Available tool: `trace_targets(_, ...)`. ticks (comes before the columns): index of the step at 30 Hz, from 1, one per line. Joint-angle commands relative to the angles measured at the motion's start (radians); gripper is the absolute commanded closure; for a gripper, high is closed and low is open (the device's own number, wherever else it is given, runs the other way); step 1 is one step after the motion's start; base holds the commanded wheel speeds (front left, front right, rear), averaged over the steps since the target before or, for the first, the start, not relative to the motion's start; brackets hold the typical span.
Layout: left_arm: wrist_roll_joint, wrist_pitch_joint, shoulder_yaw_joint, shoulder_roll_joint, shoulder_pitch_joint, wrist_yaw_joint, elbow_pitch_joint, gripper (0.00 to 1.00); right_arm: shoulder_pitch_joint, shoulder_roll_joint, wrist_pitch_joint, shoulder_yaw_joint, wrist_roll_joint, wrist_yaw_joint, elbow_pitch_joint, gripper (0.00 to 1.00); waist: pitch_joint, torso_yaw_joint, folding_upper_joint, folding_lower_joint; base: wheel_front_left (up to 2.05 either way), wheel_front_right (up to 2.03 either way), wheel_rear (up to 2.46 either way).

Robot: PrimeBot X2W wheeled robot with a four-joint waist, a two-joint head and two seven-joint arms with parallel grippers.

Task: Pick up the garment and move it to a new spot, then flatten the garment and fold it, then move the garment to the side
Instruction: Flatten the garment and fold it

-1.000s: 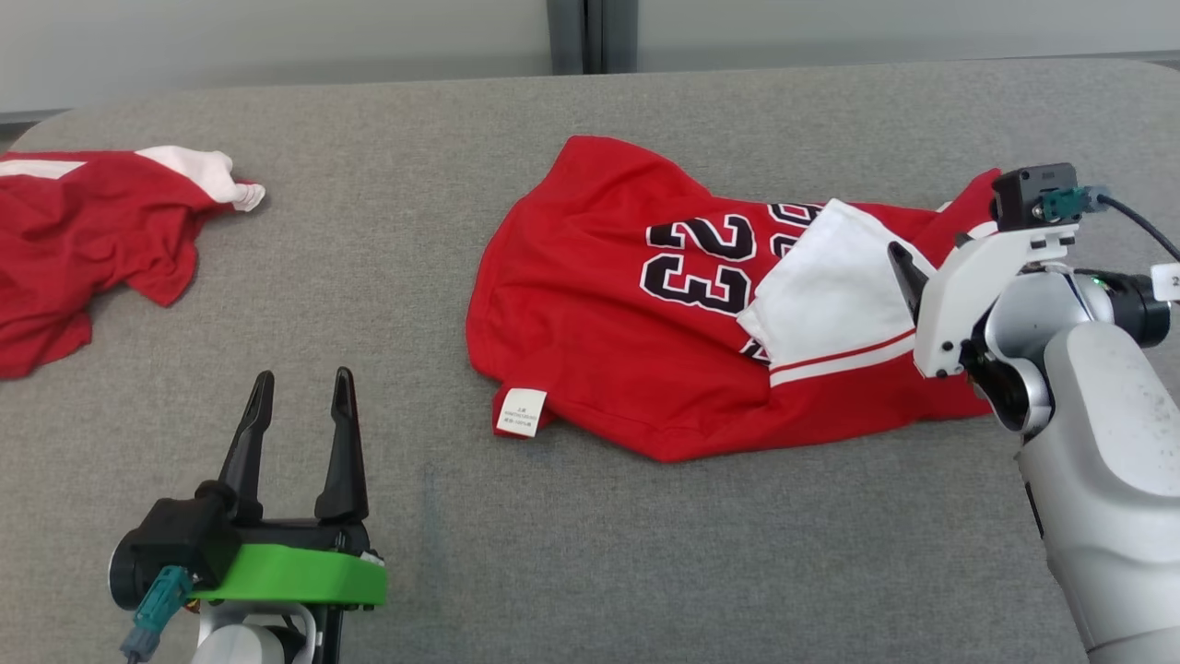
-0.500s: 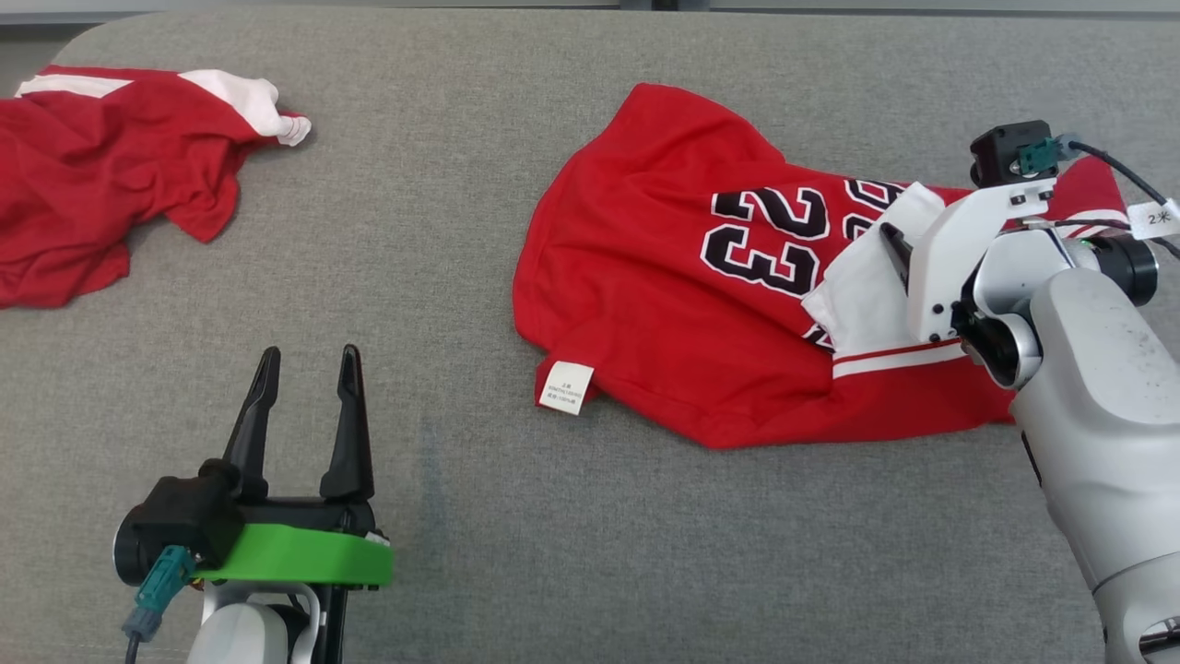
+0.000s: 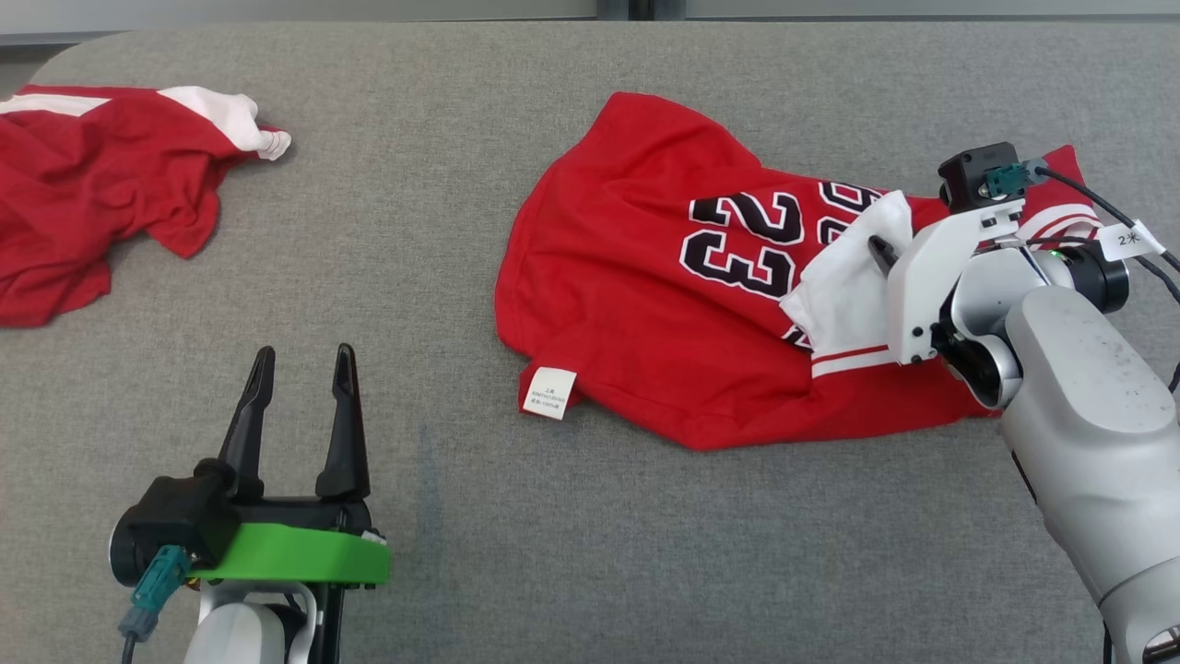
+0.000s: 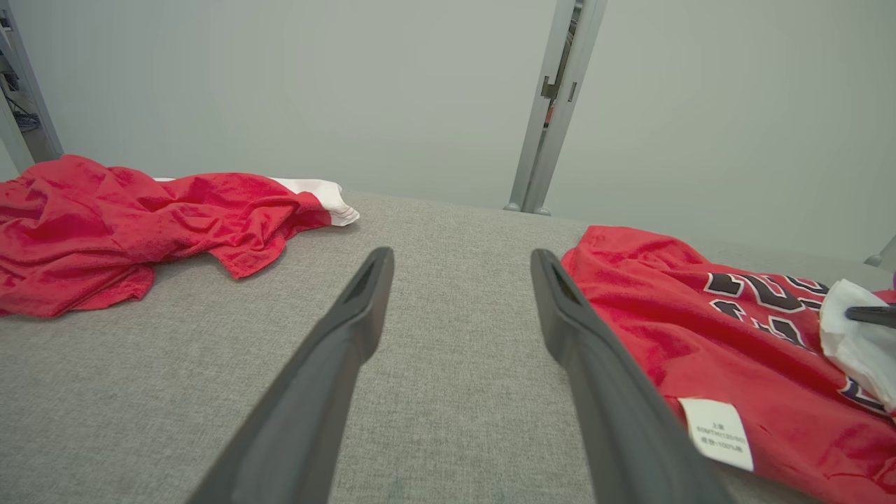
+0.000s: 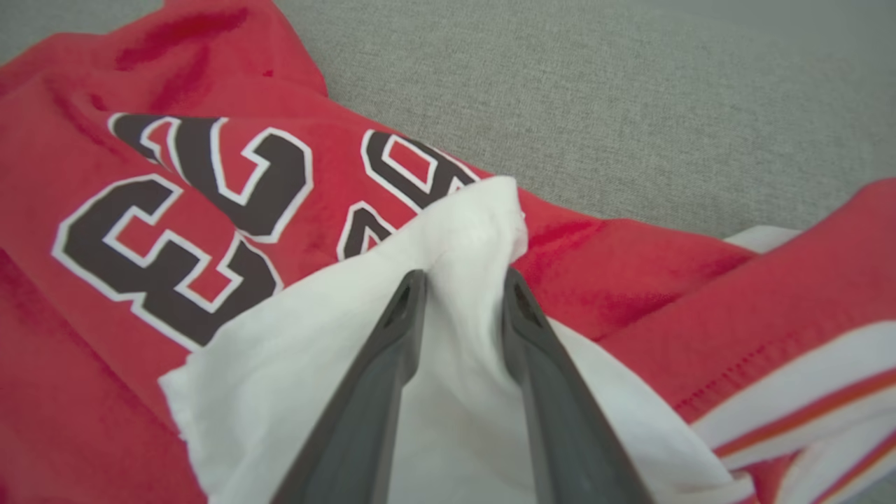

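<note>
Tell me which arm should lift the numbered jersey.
Right. The right gripper has a white fold of the jersey between its fingers; the left gripper stands open over the grey surface, apart from it.

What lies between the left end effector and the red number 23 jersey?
In the head view that stretch is bare grey tabletop, from left end effector to jersey.

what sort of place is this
Probably a robot test room: a grey fabric-covered table, a red jersey and a crumpled red garment laid out, bare pale wall with a metal post behind.
</note>
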Motion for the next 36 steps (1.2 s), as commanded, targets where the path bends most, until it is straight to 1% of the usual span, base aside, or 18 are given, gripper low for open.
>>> trace_targets(1,-0.002,0.0,0.0,0.002,-0.007,-0.002,-0.001,0.0,-0.013,-0.006,-0.009,0.009,0.01,-0.001,0.007,0.57,0.001,0.001,0.0,0.0,0.0,0.0,0.0)
trace_targets(2,-0.002,0.0,-0.001,0.002,-0.008,-0.002,0.001,0.0,-0.015,-0.007,-0.012,0.013,0.015,-0.001,0.011,0.6,0.001,0.001,0.0,0.0,0.0,0.0,0.0)
trace_targets(3,-0.003,0.0,-0.001,0.002,-0.008,-0.002,0.002,0.0,-0.017,-0.008,-0.018,0.02,0.019,-0.001,0.013,0.82,0.001,0.002,0.0,0.0,0.0,0.0,0.0)
trace_targets(4,-0.003,0.0,-0.002,0.002,-0.008,-0.002,0.002,0.0,-0.018,-0.009,-0.02,0.024,0.019,-0.001,0.016,1.0,0.001,0.003,0.0,0.0,0.0,0.0,0.0)
trace_targets(10,0.0,0.0,0.009,0.002,0.001,-0.003,0.004,0.0,-0.027,-0.015,-0.063,0.053,0.012,-0.001,0.025,1.0,-0.01,0.001,0.0,0.0,0.0,0.0,0.0)
trace_targets(15,0.003,0.0,0.016,0.002,0.017,0.0,0.002,0.0,0.006,-0.023,-0.115,0.065,0.017,-0.001,-0.015,1.0,-0.04,-0.013,0.0,0.0,0.0,0.0,0.0)
trace_targets(21,0.007,0.0,0.039,0.002,0.05,0.006,-0.005,0.0,0.109,-0.035,-0.168,0.039,0.017,-0.001,-0.142,1.0,-0.085,-0.061,0.0,0.0,0.0,0.0,0.0)
trace_targets(24,0.004,0.0,0.049,0.002,0.068,0.009,-0.01,0.0,0.2,-0.037,-0.178,-0.001,-0.006,-0.001,-0.224,1.0,-0.107,-0.091,0.0,0.0,0.0,0.0,0.0)
trace_targets(28,-0.004,0.0,0.057,0.002,0.086,0.011,-0.015,0.0,0.342,-0.019,-0.173,-0.073,-0.056,-0.001,-0.332,1.0,-0.13,-0.125,0.0,0.0,0.0,0.0,0.0)
trace_targets(29,-0.004,0.0,0.057,0.002,0.088,0.011,-0.016,0.0,0.375,-0.012,-0.171,-0.093,-0.066,-0.001,-0.357,0.93,-0.132,-0.13,0.0,0.0,0.0,0.0,0.0)
trace_targets(30,-0.004,0.0,0.06,0.002,0.09,0.012,-0.017,0.0,0.418,0.001,-0.166,-0.114,-0.078,-0.001,-0.388,0.81,-0.136,-0.138,0.0,0.0,0.0,0.0,0.0)
trace_targets(31,-0.004,0.0,0.061,0.002,0.093,0.012,-0.019,0.0,0.453,0.011,-0.163,-0.132,-0.089,-0.001,-0.411,0.65,-0.138,-0.144,0.0,0.0,0.0,0.0,0.0)
trace_targets(32,-0.004,0.0,0.064,0.002,0.097,0.012,-0.021,0.0,0.494,0.026,-0.154,-0.156,-0.098,-0.001,-0.436,0.57,-0.141,-0.151,0.0,0.0,0.0,0.0,0.0)
trace_targets(33,-0.004,0.0,0.064,0.002,0.101,0.013,-0.021,0.0,0.533,0.04,-0.145,-0.176,-0.109,-0.001,-0.459,0.37,-0.142,-0.157,0.0,0.0,0.0,0.0,0.0)
trace_targets(34,-0.004,0.0,0.064,0.002,0.102,0.013,-0.023,0.0,0.56,0.052,-0.138,-0.195,-0.116,-0.002,-0.476,0.0,-0.143,-0.162,0.0,0.0,0.0,0.0,0.0)
trace_targets(36,-0.004,0.0,0.065,0.002,0.103,0.015,-0.026,0.0,0.616,0.081,-0.118,-0.232,-0.133,-0.001,-0.512,0.0,-0.145,-0.17,0.0,0.0,0.0,0.0,0.0)
